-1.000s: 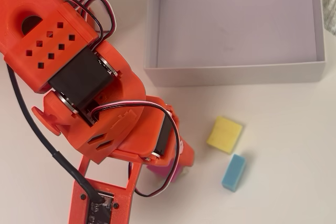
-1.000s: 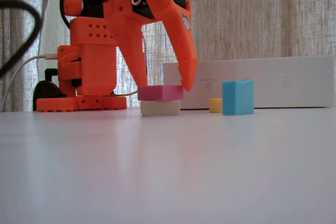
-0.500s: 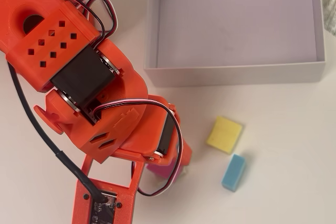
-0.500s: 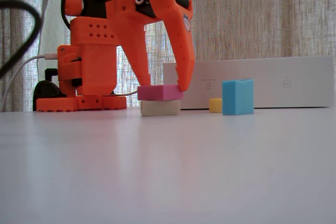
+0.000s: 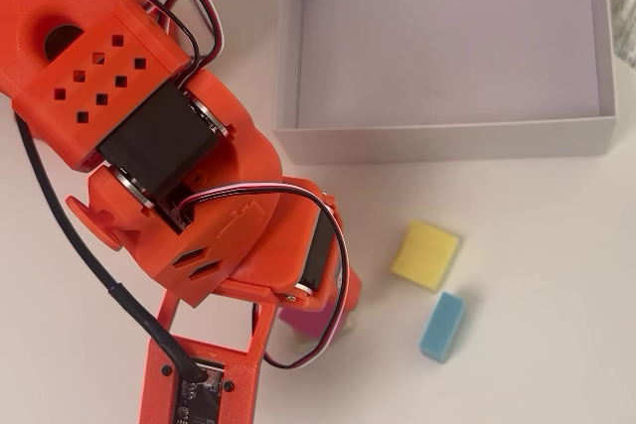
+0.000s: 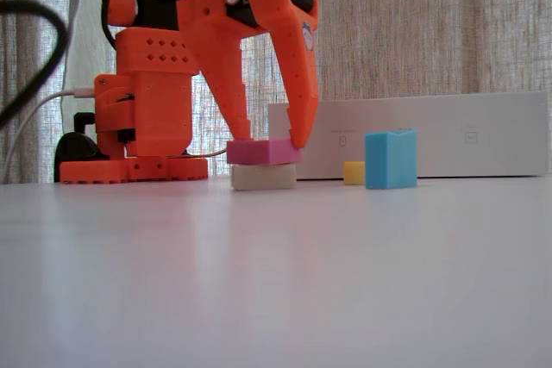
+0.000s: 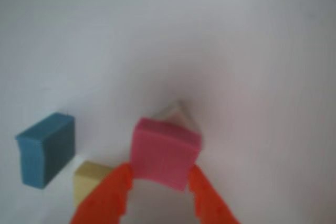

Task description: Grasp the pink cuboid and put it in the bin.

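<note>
At the front of the pale, smooth surface, the pincer straddles the pink cuboid, a matte foam-like square stacked on a cream block; its fingers touch both sides but I cannot tell whether they are clamped. I would squeeze squarely and lift straight up, leaving the cream block undisturbed. Beyond stand a blue block, a yellow block and the low-walled white bin.

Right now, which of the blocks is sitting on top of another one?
The pink block. It rests on the cream block, with the gripper fingers at its sides. The yellow block and blue block sit directly on the table.
</note>
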`<state>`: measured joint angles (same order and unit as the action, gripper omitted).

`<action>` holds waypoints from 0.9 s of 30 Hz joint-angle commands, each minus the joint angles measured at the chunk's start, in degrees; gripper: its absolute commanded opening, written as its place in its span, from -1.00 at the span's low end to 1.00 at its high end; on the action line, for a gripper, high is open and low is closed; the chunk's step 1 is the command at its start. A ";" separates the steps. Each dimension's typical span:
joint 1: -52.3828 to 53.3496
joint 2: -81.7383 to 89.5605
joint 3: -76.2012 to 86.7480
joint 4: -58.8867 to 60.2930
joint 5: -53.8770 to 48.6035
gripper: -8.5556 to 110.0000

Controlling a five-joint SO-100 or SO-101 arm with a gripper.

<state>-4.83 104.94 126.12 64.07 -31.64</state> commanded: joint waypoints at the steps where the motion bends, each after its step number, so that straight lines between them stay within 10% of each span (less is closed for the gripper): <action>1: -0.09 -0.09 -0.35 -0.62 0.00 -0.97; 27: 0.44 8.53 -17.67 2.99 2.11 -1.00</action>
<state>-3.78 108.90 113.99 65.30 -29.88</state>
